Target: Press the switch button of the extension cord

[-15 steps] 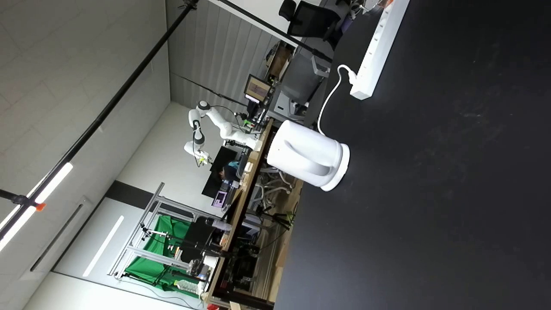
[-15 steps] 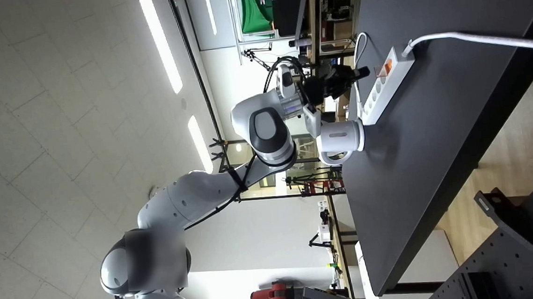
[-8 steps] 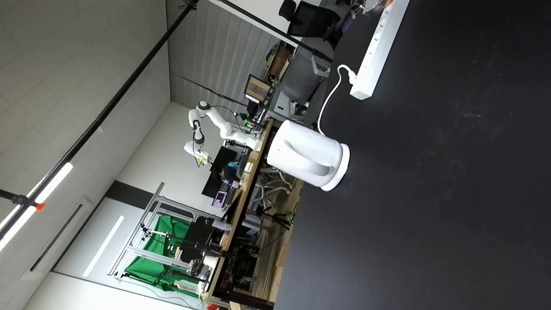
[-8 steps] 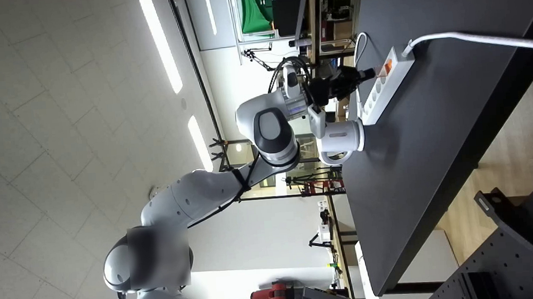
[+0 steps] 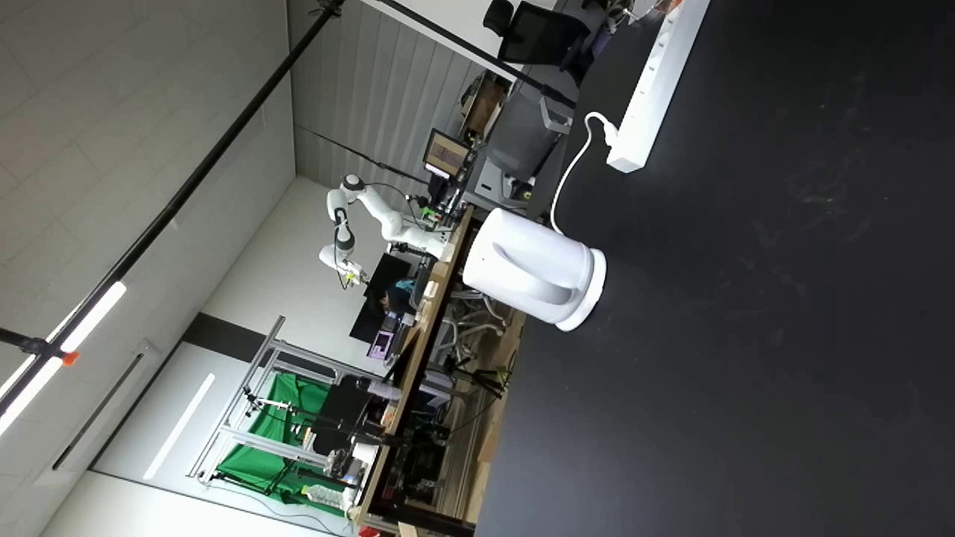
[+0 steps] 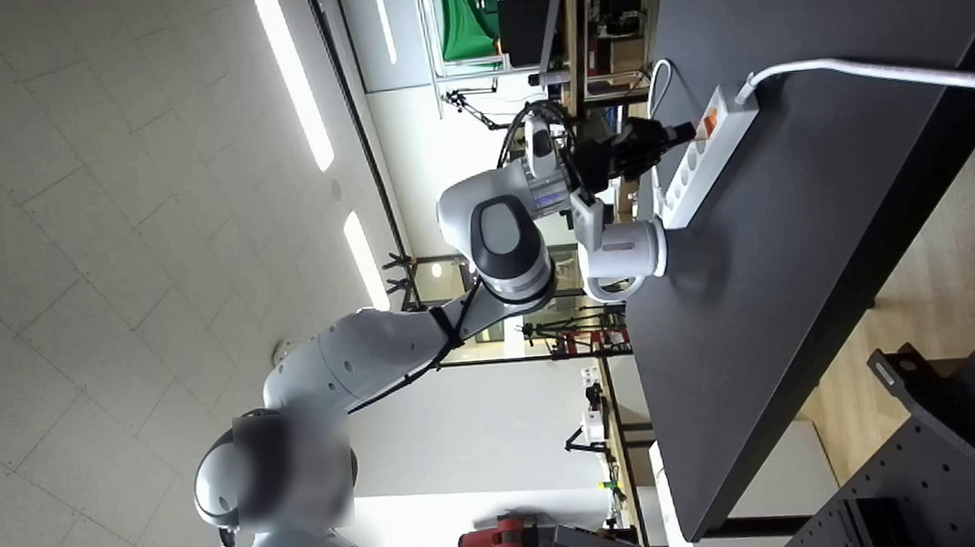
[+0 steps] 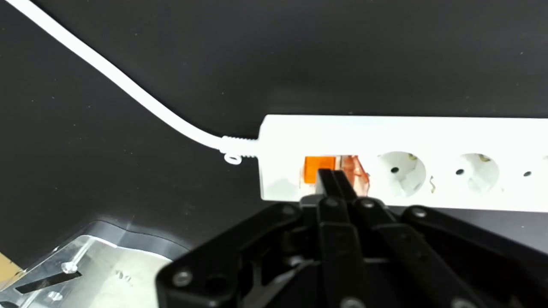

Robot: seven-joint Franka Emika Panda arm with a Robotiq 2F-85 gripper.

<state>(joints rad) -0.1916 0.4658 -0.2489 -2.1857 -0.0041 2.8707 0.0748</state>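
Note:
The extension cord is a long white power strip (image 7: 295, 134) on the dark table. It also shows in both exterior views (image 5: 650, 104) (image 6: 713, 159). Its orange switch button (image 7: 317, 166) is at the cable end, with a clear reddish flap (image 7: 354, 173) beside it. The switch also shows in an exterior view (image 6: 710, 122). My gripper (image 7: 333, 172) is shut with nothing between its fingers. In the wrist view its tips overlap the right part of the switch and the flap. In an exterior view the gripper (image 6: 687, 132) is close to the switch end; contact cannot be told.
A white kettle-like jug (image 5: 531, 267) stands near the strip's far end, also beside my wrist (image 6: 623, 251). A thin white cord (image 5: 573, 168) is plugged into that end. A thick white cable (image 7: 107, 70) leaves the switch end and crosses the table edge (image 6: 877, 70).
My arm and shut gripper have moved down toward the power strip, and the fingertips are now closer to the switch end. The strip and jug have not moved.

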